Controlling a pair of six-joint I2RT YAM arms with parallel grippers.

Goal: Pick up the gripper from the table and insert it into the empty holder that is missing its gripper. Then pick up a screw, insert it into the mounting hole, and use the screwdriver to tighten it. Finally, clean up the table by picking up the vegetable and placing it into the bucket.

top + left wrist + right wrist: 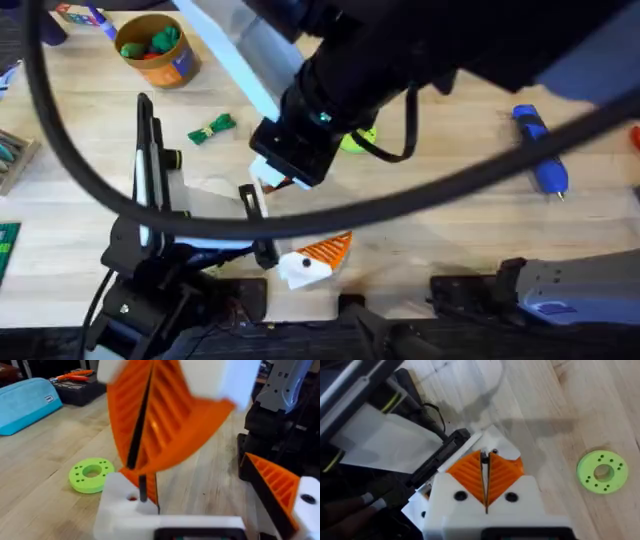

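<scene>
One jaw pair you see pressed together, your right gripper (485,477) with orange pads meeting at the surface's (430,215) middle, left gripper (142,425) wide open, screwdriver (540,150) lying far right, bucket (160,48) far left, green vegetable (212,128) just near it.

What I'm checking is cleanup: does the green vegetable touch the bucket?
Apart. The overhead view shows bare table between the green vegetable and the bucket.
</scene>
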